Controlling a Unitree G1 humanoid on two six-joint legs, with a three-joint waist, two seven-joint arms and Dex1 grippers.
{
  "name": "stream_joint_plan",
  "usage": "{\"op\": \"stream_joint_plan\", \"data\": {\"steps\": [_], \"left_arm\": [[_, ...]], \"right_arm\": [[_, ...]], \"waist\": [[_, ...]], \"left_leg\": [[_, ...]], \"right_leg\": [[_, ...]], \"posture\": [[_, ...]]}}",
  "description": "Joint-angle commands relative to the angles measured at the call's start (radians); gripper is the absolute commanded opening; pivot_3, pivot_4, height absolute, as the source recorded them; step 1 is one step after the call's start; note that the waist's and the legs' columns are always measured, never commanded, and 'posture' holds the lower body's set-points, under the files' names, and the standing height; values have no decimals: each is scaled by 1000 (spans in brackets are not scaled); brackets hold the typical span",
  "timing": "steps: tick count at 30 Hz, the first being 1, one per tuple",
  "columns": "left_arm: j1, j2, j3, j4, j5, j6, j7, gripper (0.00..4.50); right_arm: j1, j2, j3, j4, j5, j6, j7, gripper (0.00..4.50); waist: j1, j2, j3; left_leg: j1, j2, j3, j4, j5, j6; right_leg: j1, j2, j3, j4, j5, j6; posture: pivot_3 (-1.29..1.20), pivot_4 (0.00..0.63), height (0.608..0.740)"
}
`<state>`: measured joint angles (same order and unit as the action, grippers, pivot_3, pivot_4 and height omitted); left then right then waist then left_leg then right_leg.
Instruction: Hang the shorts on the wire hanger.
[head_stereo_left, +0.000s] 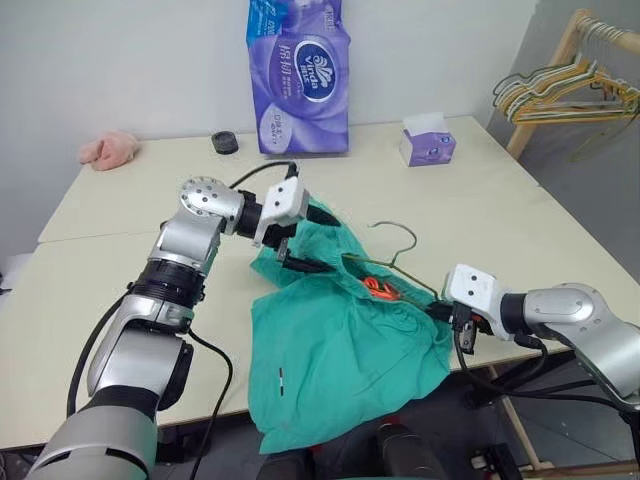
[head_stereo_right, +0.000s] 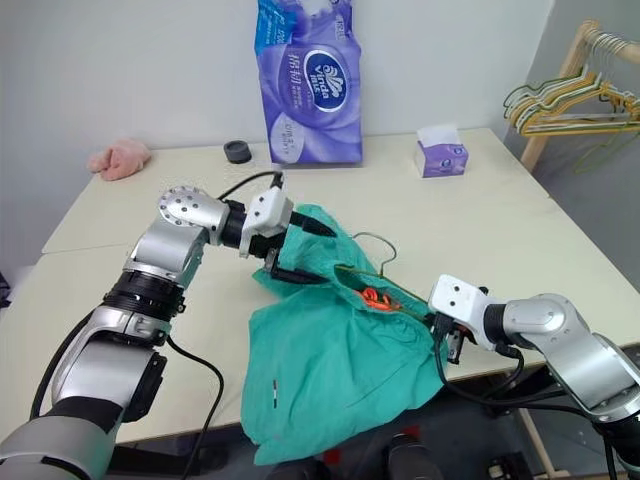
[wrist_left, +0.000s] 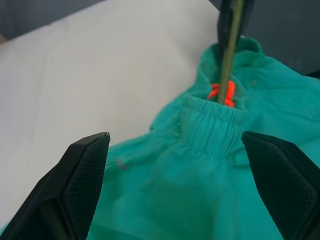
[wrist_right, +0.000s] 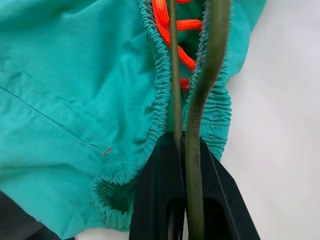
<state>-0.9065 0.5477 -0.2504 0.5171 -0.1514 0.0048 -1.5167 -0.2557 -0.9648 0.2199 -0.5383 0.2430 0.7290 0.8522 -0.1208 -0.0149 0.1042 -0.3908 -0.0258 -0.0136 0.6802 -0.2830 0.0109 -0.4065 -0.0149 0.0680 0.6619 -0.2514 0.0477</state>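
The teal-green shorts (head_stereo_left: 340, 350) lie crumpled near the table's front edge, one leg drooping over it. An orange cord (head_stereo_left: 378, 288) shows at the gathered waistband (wrist_right: 159, 85). The wire hanger (head_stereo_left: 400, 235) runs through the waist opening, with its hook sticking out onto the table behind. My right gripper (head_stereo_left: 445, 312) is shut on the hanger's wire (wrist_right: 175, 75) at the right end of the waistband. My left gripper (head_stereo_left: 335, 245) stands open just over the far left part of the shorts, its fingers (wrist_left: 85, 170) spread wide and holding nothing.
At the back of the table (head_stereo_left: 500, 200) stand a purple tissue-roll pack (head_stereo_left: 298, 75), a small tissue box (head_stereo_left: 427, 140) and a black round object (head_stereo_left: 225, 142). A pink cloth lump (head_stereo_left: 110, 148) lies far left. A wooden rack with more hangers (head_stereo_left: 570, 90) stands at the right.
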Motion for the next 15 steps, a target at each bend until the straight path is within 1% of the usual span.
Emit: {"op": "stream_joint_plan", "data": {"steps": [1, 4, 8, 11, 15], "left_arm": [[-1, -1, -4, -24, 6, -18, -19, 4475], [23, 11, -25, -37, 17, -27, -56, 4475], [30, 11, -37, -10, 43, -57, -63, 4475], [43, 9, -49, 3, 67, -67, -60, 3889], [56, -1, -51, -2, 63, -44, -67, 2664]], "right_arm": [[-28, -11, -8, -42, -18, -24, 19, 0], [-37, -8, -9, -52, -26, -23, 28, 0], [-46, -4, -8, -57, -36, -25, 37, 0], [-53, 1, -8, -61, -41, -25, 41, 0], [-58, 2, -5, -67, -52, -30, 46, 0]], "waist": [[-2, 0, 0], [-7, 0, 0], [-13, 0, 0], [-17, 0, 0], [-20, 0, 0]], "left_leg": [[0, 0, 0, 0, 0, 0], [0, 0, 0, 0, 0, 0], [0, 0, -1, 0, 0, 0], [0, 0, -1, 0, 0, 0], [0, 0, -1, 0, 0, 0]], "right_leg": [[0, 0, 0, 0, 0, 0], [0, 0, 0, 0, 0, 0], [0, 0, -1, 0, 0, 0], [0, 0, -1, 0, 0, 0], [0, 0, -1, 0, 0, 0]], "posture": [[-201, 70, 740], [-201, 70, 740], [-206, 69, 740], [-207, 70, 740], [-207, 70, 740]]}}
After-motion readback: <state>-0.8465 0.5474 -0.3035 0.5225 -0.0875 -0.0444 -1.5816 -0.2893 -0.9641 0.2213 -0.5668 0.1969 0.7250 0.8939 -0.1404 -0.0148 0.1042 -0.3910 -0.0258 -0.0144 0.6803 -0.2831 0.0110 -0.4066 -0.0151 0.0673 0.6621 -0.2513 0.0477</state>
